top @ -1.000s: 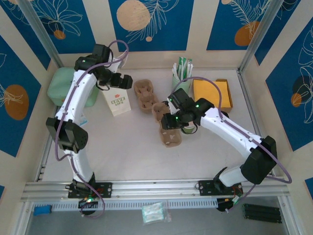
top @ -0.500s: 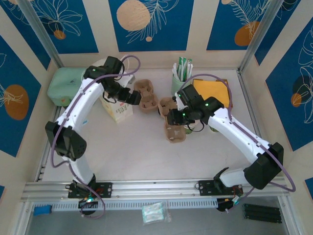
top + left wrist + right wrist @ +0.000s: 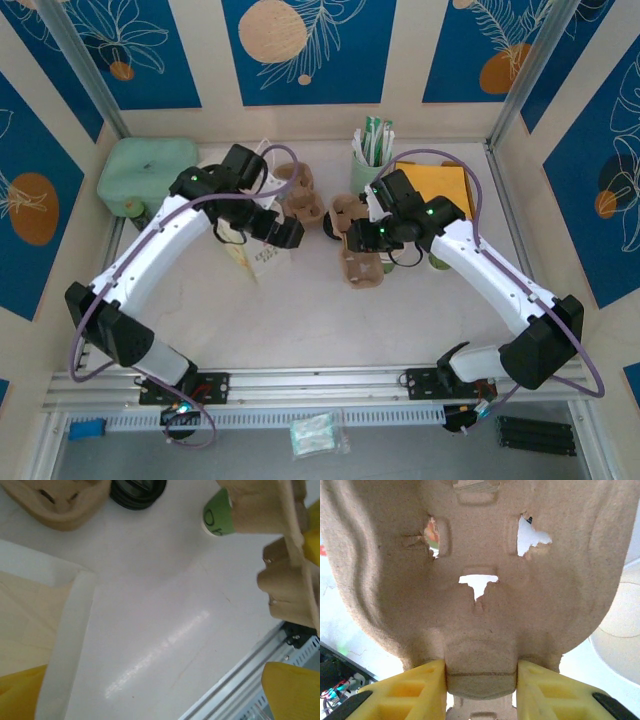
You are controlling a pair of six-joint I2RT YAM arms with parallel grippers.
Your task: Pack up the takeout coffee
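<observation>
The takeout coffee shows as a round black lid (image 3: 330, 228) between two cardboard cup carriers; the left wrist view catches that lid (image 3: 137, 487) at its top edge. My right gripper (image 3: 366, 240) is shut on the edge of the nearer carrier (image 3: 360, 262), and its yellow fingers (image 3: 415, 690) pinch a flap of the carrier (image 3: 480, 580). My left gripper (image 3: 285, 233) hangs open astride the rim of the white paper bag (image 3: 256, 255), the bag's wall between its fingers (image 3: 295, 690). The bag's rim (image 3: 70, 645) is at the left there.
A second carrier (image 3: 300, 195) sits behind the bag. A mint-green cup of sachets (image 3: 370, 150) and a yellow box (image 3: 440, 185) stand at the back right, a mint-green container (image 3: 140, 170) at the back left. A green-banded paper cup (image 3: 216, 517) peeks from behind the held carrier (image 3: 285, 555).
My left arm has swung forward and right, over the bag, toward the carriers. The bag now sits nearer and tilted. My right gripper has shifted the carrier slightly right and back.
</observation>
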